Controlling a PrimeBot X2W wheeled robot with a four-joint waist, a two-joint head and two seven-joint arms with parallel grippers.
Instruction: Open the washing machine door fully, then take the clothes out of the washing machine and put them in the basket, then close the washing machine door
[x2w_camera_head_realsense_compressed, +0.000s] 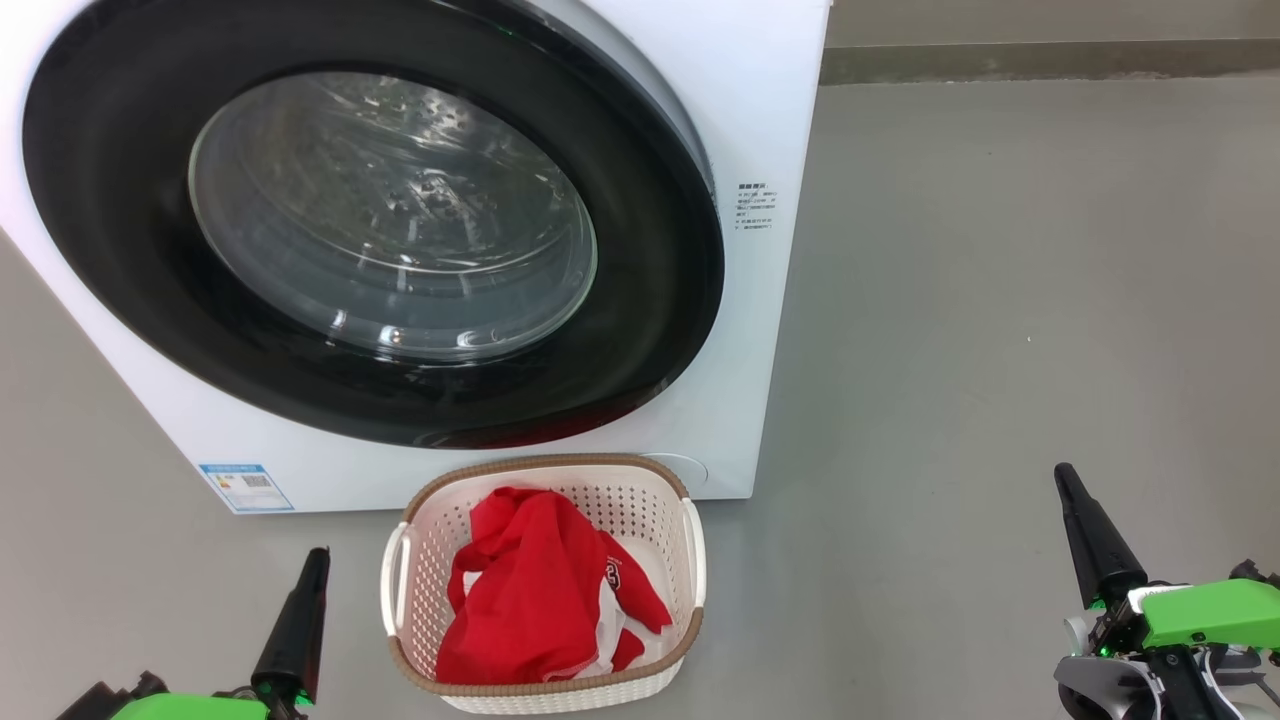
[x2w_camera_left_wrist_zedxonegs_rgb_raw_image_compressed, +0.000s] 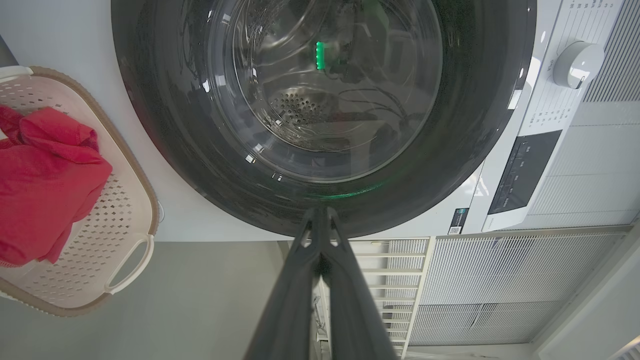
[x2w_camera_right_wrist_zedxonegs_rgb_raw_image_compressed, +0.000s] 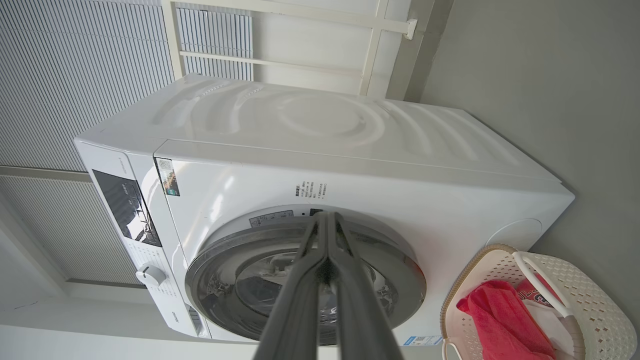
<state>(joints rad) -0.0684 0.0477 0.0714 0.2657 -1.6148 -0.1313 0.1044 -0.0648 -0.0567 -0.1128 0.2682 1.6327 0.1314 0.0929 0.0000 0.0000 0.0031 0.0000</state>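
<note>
Both grippers — left gripper (x2w_camera_head_realsense_compressed: 316, 560), right gripper (x2w_camera_head_realsense_compressed: 1066, 480) — hover with jaws shut and empty, clothes (x2w_camera_head_realsense_compressed: 530, 600) in the basket (x2w_camera_head_realsense_compressed: 545, 463) by the washing machine (x2w_camera_head_realsense_compressed: 770, 100); if unlatched, the washing machine door (x2w_camera_head_realsense_compressed: 650, 300) could swing out and knock it.

Washer (x2w_camera_head_realsense_compressed: 770, 100): top and left side cut off by the head view's edge. Printed text (x2w_camera_head_realsense_compressed: 755, 207) right of its door (x2w_camera_head_realsense_compressed: 660, 330) and blue label (x2w_camera_head_realsense_compressed: 245, 487) below it: too small to read. White cloth (x2w_camera_head_realsense_compressed: 607, 628) before the washer: mostly hidden under red garment (x2w_camera_head_realsense_compressed: 530, 600).
</note>
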